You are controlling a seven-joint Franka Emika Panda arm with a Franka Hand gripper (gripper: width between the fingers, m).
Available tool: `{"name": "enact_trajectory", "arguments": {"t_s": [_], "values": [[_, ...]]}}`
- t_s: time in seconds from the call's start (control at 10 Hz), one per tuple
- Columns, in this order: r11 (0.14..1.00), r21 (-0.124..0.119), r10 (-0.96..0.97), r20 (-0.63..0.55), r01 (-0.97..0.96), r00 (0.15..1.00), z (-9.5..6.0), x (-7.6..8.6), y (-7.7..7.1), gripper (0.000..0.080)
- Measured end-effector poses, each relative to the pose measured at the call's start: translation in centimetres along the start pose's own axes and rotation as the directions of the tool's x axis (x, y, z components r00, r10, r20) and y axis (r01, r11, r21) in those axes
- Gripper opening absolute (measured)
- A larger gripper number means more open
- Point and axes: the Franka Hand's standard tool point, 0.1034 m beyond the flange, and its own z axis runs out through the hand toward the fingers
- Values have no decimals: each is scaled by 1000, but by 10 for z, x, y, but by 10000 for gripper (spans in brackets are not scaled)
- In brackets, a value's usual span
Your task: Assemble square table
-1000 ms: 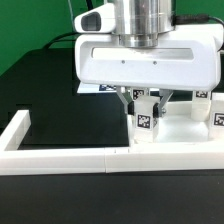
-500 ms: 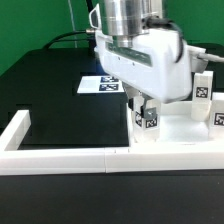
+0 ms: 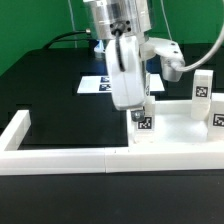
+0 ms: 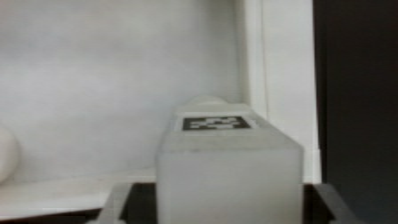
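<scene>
The square table slab (image 3: 180, 128) lies white on the black table at the exterior view's right, and fills the background of the wrist view (image 4: 107, 90). My gripper (image 3: 140, 108) points straight down over the slab's near left corner. It is shut on a white leg (image 3: 143, 123) with a black-and-white tag, which stands upright on that corner. In the wrist view the leg (image 4: 222, 160) rises between the gripper (image 4: 222, 208) fingers, tag facing the camera. Two more tagged legs (image 3: 203, 85) (image 3: 219, 118) stand on the slab's right side.
The long white fence bars (image 3: 60, 158) run along the front and turn back at the left (image 3: 18, 128). The marker board (image 3: 100, 85) lies flat behind the hand. A cable runs across the far table behind the arm.
The hand has turned about its vertical axis, from broadside to edge-on toward the camera, staying over the same slab corner. The leg between the fingers has kept its place.
</scene>
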Motion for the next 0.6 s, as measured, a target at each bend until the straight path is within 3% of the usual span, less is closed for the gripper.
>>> {"name": "enact_trajectory", "arguments": {"t_s": [0.5, 0.6], "values": [[968, 5, 251, -9, -251, 968, 0, -1, 0, 292], [948, 17, 319, -3, -319, 948, 0, 0, 2, 292]]}}
